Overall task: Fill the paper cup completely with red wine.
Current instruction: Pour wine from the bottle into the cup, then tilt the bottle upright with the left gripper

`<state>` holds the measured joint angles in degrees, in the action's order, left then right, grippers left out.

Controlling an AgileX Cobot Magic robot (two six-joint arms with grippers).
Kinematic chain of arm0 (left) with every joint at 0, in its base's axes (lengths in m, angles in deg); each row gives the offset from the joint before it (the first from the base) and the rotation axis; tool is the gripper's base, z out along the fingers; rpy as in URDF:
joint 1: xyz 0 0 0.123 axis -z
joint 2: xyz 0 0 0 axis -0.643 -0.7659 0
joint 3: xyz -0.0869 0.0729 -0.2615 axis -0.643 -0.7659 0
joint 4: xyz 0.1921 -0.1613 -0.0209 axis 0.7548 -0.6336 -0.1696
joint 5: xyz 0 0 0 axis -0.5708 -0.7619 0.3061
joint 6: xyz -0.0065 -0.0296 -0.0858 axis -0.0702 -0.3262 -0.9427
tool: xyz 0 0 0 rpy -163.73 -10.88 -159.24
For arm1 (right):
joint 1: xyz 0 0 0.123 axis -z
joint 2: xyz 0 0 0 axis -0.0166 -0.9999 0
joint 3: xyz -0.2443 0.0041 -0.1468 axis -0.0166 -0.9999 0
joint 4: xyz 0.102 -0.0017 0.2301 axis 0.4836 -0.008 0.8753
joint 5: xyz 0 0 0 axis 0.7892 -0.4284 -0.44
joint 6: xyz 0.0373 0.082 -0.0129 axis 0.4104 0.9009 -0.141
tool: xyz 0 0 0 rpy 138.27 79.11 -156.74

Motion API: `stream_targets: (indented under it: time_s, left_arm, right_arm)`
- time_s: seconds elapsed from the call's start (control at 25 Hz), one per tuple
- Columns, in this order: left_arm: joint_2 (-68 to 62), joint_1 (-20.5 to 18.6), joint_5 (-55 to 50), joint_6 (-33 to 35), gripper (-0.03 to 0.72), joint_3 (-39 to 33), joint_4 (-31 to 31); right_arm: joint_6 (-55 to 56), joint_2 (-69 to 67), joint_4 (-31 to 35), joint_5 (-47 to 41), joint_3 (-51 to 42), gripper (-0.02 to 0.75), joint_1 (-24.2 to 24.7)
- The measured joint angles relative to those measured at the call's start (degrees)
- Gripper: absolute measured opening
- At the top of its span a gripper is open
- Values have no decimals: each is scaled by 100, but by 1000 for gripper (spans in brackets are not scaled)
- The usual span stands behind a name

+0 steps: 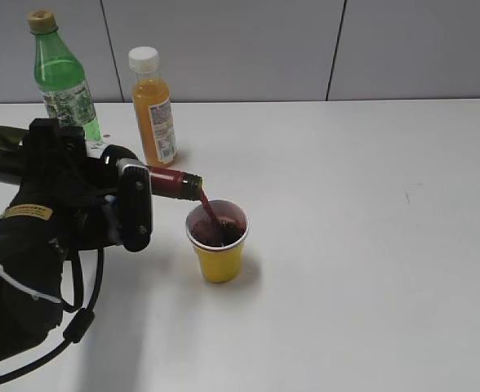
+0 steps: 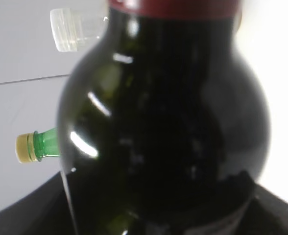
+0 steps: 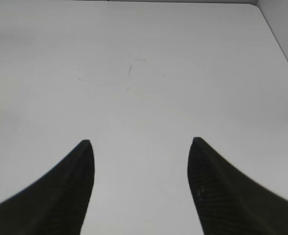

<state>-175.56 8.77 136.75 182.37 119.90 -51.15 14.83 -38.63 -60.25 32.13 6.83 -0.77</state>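
The yellow paper cup (image 1: 218, 242) stands on the white table (image 1: 371, 245), partly filled with dark red wine (image 1: 220, 235). My left gripper (image 1: 113, 200) is shut on the dark glass wine bottle (image 1: 171, 181), which is tipped almost level with its maroon neck over the cup's left rim. A thin stream of wine (image 1: 209, 209) runs from the mouth into the cup. The bottle's dark body (image 2: 163, 127) fills the left wrist view and hides part of the fingers. My right gripper (image 3: 140, 144) is open and empty over bare table; it does not show in the exterior view.
A green plastic soda bottle (image 1: 63, 77) and an orange juice bottle (image 1: 153, 106) with a white cap stand at the back left, behind my left arm. The green bottle's neck (image 2: 38, 145) and the white cap (image 2: 70, 29) also show in the left wrist view.
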Motion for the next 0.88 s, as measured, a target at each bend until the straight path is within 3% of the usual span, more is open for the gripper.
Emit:
stream_targets:
  time_s: [0.56, 0.88]
  left_arm:
    - [0, 0, 6, -11, 551, 0, 0]
    - [0, 0, -14, -847, 551, 0, 33]
  right_arm:
    - [0, 0, 0, 0, 0, 460, 0]
    - [0, 0, 0, 0, 0, 460, 0]
